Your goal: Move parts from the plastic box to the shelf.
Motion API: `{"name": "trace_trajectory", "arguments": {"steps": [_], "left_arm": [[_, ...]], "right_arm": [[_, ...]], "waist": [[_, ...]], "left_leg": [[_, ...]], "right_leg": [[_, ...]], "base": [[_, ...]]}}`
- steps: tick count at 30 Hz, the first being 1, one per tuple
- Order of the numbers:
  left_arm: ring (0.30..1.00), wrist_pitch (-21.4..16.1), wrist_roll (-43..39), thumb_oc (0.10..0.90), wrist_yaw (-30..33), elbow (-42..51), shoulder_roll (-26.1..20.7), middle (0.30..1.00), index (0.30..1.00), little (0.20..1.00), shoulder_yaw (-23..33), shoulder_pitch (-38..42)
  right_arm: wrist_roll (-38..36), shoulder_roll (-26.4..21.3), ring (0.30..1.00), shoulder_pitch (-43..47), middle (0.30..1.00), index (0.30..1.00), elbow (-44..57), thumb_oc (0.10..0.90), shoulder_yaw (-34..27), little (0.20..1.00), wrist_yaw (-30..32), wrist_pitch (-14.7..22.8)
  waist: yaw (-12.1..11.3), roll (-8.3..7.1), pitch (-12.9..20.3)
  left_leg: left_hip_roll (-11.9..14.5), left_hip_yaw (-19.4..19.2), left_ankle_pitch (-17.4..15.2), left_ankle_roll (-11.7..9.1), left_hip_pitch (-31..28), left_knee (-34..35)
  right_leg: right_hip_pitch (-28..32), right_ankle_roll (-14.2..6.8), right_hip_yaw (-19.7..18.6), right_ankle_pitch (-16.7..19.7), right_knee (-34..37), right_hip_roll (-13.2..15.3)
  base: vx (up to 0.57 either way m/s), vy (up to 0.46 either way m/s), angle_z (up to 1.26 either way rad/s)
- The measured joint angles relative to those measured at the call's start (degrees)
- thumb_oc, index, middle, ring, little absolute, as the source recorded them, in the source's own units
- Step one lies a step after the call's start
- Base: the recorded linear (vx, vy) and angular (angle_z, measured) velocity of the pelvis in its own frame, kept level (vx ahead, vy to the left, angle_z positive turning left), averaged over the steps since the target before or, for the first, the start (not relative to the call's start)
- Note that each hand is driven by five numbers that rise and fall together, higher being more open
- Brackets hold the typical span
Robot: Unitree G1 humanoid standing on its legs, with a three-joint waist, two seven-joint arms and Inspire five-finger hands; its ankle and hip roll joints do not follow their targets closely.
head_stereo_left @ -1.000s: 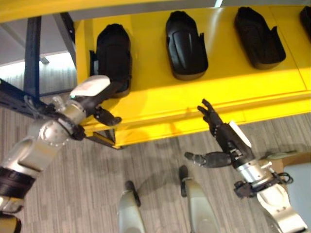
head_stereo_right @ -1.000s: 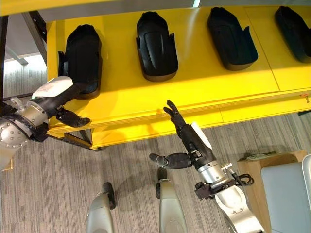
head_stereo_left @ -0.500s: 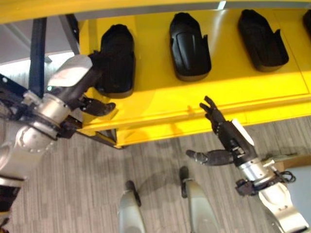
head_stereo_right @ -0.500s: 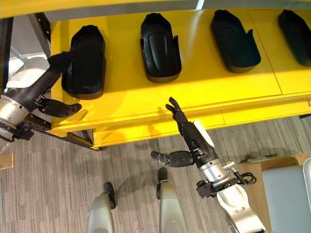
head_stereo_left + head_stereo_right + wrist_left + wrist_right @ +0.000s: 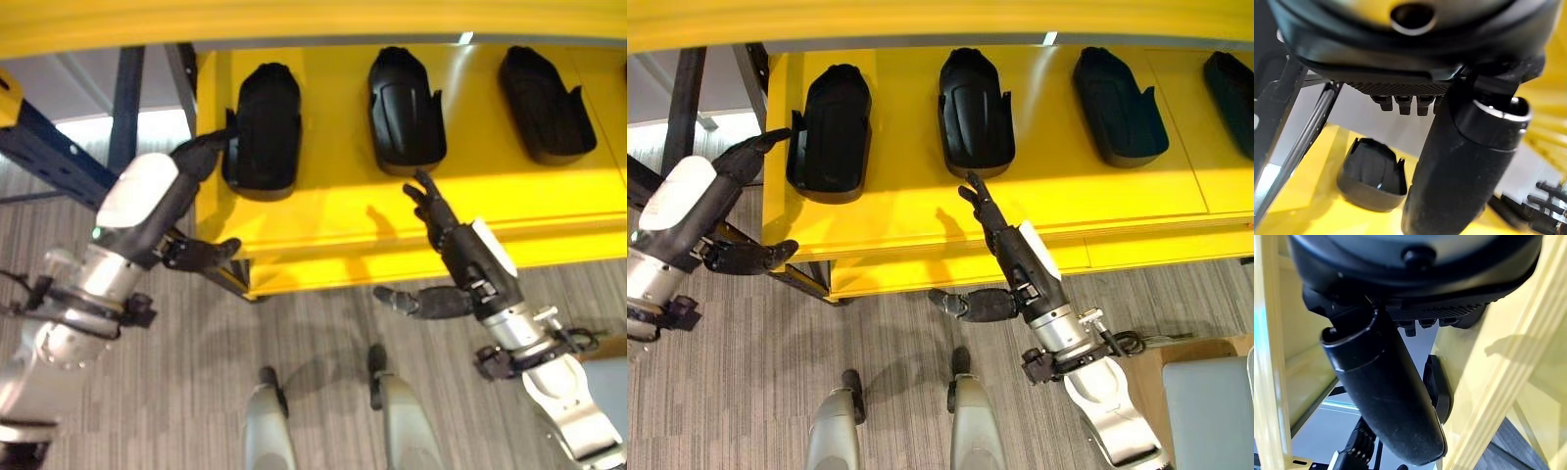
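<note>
Yellow shelf [image 5: 921, 201] carries black parts; leftmost part [image 5: 830, 132] just beside open left hand [image 5: 696, 201]; right hand [image 5: 1014, 250] open, empty.

Your right robot hand [image 5: 1415, 279] sits as a dark bulk very close to the lens, with its thumb [image 5: 1383, 396] jutting out long and straight from it. You can make out only the stubby roots of its fingers [image 5: 1422, 323] beside the thumb; how they stand past that you cannot tell. Just beyond the thumb lies a black part [image 5: 1440, 391] on the yellow shelf [image 5: 1498, 382], apart from the hand. The shelf's yellow edge runs slantwise next to the hand, bearing a soft shadow [image 5: 1508, 345].
</note>
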State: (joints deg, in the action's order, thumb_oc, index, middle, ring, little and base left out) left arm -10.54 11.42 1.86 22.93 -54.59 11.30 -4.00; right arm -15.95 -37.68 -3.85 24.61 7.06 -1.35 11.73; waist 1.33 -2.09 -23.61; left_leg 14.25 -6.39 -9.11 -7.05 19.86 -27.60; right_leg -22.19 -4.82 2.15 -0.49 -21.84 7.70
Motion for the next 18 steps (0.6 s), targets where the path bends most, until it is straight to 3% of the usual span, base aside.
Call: {"name": "trace_trajectory", "arguments": {"steps": [5,11,18], "left_arm": [[1.0,-2.73,5.97,0.9,0.17,3.9,0.04,1.0,1.0,1.0,0.11,-5.68],[1.0,-3.96,13.84,0.9,0.68,2.43,0.02,1.0,1.0,1.0,-3.63,-8.34],[1.0,-4.49,18.69,0.9,2.14,-2.09,2.2,1.0,1.0,1.0,-5.06,-10.63]], "right_arm": [[0.05,-0.35,1.0,0.44,1.0,1.0,0.0,0.9,0.12,1.0,0.68,0.25],[0.17,-0.85,1.0,0.52,1.0,1.0,0.0,0.9,0.93,1.0,2.37,0.69],[0.2,-0.85,1.0,0.03,1.0,1.0,-0.02,0.9,1.18,1.0,3.21,1.12]], "waist": [[-0.3,-0.26,1.16],[-0.47,-1.92,3.04],[-0.37,-2.3,3.91]], "left_leg": [[-0.44,0.49,0.05,0.02,-1.45,0.88],[-0.46,0.7,0.03,0.05,-1.98,1.07],[-0.57,0.65,0.12,0.59,-1.98,1.84]], "right_leg": [[2.83,-0.41,0.98,0.7,2.72,0.32],[4.03,-0.52,1.41,1.03,3.92,0.35],[4.71,-0.4,1.58,2.15,6.15,0.34]], "base": [[0.03,0.02,0.08],[0.0,0.002,0.01],[0.0,0.0,0.0]]}}
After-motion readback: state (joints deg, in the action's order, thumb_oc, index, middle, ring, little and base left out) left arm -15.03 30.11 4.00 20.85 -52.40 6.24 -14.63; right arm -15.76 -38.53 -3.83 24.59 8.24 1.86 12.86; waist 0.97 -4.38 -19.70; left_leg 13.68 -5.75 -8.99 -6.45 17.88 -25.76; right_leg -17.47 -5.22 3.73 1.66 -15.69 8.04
